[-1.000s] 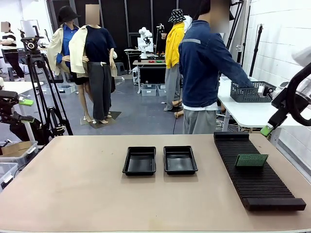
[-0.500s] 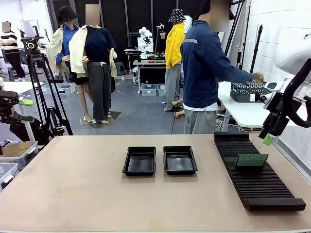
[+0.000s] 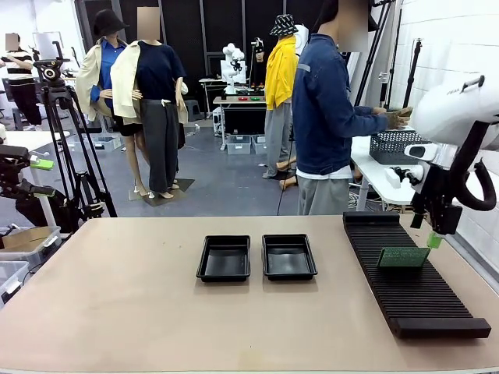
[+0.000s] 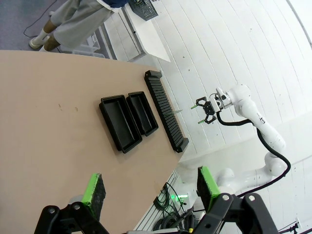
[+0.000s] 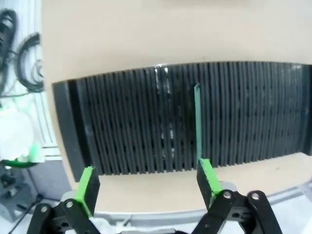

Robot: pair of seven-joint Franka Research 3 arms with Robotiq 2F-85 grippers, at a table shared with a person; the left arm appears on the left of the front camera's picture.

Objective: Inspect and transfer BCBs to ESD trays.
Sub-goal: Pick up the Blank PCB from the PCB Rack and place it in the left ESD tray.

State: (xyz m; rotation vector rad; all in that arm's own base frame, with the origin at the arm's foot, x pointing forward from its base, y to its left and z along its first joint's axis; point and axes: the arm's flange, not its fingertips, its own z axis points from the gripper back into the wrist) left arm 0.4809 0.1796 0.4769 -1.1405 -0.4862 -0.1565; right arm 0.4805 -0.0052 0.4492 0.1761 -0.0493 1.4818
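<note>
Right gripper (image 3: pixel 434 236), jaws spread & empty, hangs at frame right just above the BCB (image 3: pixel 404 257), a green board upright in the black rack (image 3: pixel 421 300); empty ESD trays (image 3: pixel 223 277) sit centre frame. Left gripper (image 4: pixel 151 187) likewise released, holding nothing. Tip: right wrist view puts the board in line w/ one finger, so centre it betw. the pads before descending straight.

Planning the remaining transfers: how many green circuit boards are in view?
1. The circuit board stands on edge in the black slotted rack at the right side of the table, near the right gripper. The rack's other slots look bare; nothing seems hidden.
</note>
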